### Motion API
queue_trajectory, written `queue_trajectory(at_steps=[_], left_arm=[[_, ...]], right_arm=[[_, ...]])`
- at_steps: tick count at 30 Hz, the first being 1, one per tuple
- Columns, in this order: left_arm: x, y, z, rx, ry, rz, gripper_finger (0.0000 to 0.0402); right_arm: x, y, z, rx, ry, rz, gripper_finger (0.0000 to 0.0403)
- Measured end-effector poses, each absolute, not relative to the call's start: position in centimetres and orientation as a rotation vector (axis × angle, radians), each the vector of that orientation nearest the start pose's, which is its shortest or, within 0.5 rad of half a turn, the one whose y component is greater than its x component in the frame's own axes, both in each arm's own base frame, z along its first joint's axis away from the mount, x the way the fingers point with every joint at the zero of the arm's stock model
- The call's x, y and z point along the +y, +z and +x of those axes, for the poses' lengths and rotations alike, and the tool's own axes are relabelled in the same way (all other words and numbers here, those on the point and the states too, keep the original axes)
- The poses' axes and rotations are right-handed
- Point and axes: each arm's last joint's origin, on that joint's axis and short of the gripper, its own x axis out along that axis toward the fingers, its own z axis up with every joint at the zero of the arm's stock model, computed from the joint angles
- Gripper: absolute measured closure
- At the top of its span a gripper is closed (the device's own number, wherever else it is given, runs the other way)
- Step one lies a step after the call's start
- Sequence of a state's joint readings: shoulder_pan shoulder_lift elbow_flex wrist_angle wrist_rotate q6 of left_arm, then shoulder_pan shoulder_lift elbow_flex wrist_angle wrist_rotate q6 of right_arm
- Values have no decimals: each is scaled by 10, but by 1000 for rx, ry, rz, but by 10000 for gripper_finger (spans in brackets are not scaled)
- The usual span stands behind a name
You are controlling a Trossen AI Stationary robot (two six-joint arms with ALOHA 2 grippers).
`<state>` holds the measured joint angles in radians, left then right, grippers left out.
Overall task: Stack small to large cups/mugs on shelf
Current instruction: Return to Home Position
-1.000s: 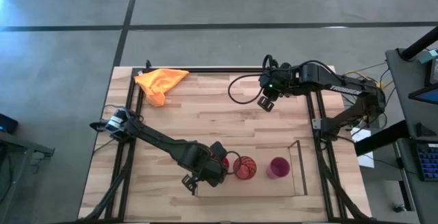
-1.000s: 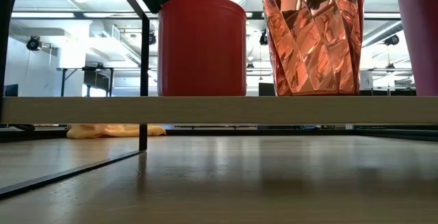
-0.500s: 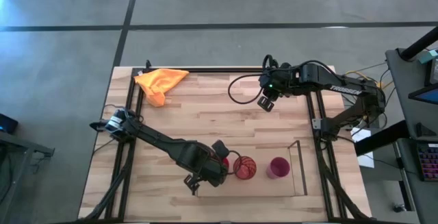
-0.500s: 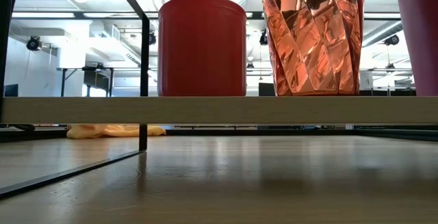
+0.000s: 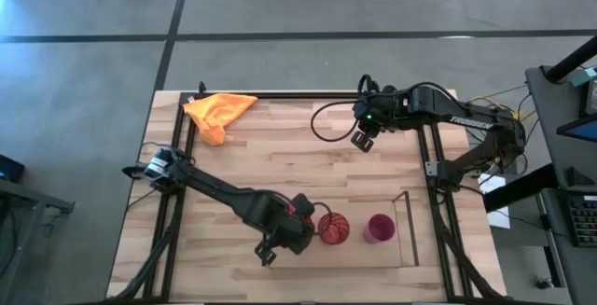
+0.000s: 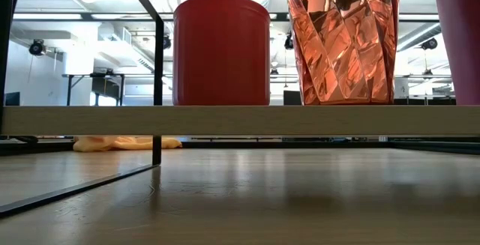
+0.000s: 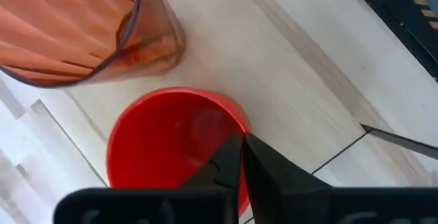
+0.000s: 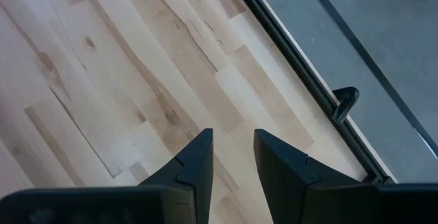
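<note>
Three cups stand in a row on the light-wood shelf (image 5: pixel 354 254) (image 6: pixel 240 120): the red mug (image 5: pixel 307 219) (image 6: pixel 221 50) (image 7: pixel 171 148), the orange cup with dark lines (image 5: pixel 334 228) (image 6: pixel 343 43) (image 7: pixel 68 25), and the magenta tumbler (image 5: pixel 379 228) (image 6: pixel 459 43). My left gripper (image 5: pixel 297 219) (image 7: pixel 241 140) is shut, pointing down over the red mug's rim. My right gripper (image 5: pixel 362 139) (image 8: pixel 233 142) hovers open above bare wood near the table's far edge. My left gripper's shut fingertips (image 7: pixel 233 148) stand right at the red mug's rim (image 7: pixel 236 118), coming from above. Whether they touch it, I cannot tell. The mug stands upright on the shelf.
A yellow-orange cloth (image 5: pixel 217 111) (image 6: pixel 124 143) lies at the far left corner of the table. Thin dark open frames stand at the shelf's short ends. A black cable loops in the air near my right gripper (image 5: pixel 322 123).
My left gripper has shifted slightly toward the table's right above the red mug; in the low view its dark shape is still at the mug's top. The mug and the other cups have stayed put.
</note>
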<state>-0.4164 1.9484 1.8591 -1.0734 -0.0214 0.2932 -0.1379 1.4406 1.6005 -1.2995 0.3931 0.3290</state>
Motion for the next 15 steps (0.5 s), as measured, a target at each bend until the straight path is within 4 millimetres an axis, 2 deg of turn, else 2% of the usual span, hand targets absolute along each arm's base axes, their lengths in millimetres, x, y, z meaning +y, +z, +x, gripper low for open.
queue_trajectory(at_steps=[15], left_arm=[[-160, 291, 371, 1118, -483, 534, 401]], right_arm=[[-46, 378, 254, 1050, -652, 139, 303]])
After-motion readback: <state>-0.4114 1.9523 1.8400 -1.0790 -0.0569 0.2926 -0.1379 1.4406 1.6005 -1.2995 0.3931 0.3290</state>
